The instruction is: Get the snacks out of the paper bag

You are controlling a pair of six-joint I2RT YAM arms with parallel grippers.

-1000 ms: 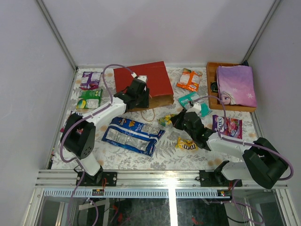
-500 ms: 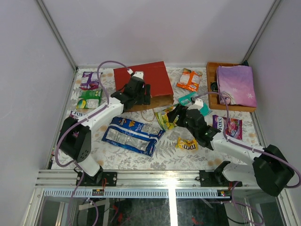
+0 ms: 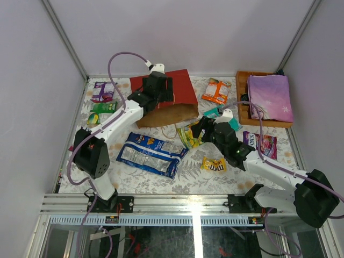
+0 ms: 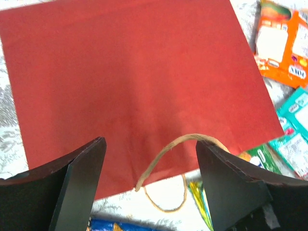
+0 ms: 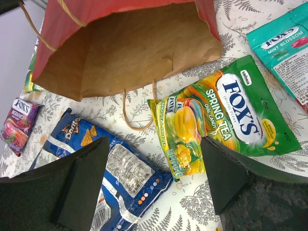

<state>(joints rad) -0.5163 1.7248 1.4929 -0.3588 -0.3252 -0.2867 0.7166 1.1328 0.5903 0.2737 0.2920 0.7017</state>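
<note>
Lying at the far left of the counter (image 3: pixel 188 174) were a purple packet (image 3: pixel 102 91) and a green packet (image 3: pixel 103 107), with the long blue bag (image 3: pixel 152 155) nearer the arms, all outside the paper bag (image 3: pixel 180 91). The left hand (image 4: pixel 150 144) hung over the bag's red upper face, fingers spread wide and pinching nothing, a tan cord handle (image 4: pixel 183 142) arching in the gap. The bag lay on its side, mouth gaping toward the arms. What showed of its brown inside held no packet, though its far end ran out of the right wrist view. Just outside the mouth lay the yellow-green packet (image 5: pixel 221 120), with the right hand (image 5: pixel 155 140) above it, wide open and empty. Further right sat the small yellow packet (image 3: pixel 214 165), teal packet (image 5: pixel 284 43), orange packet (image 3: pixel 216 90) and pink packet (image 3: pixel 263 144). By my reading the emptying was all but done, with only the bag's depth left to check.
</note>
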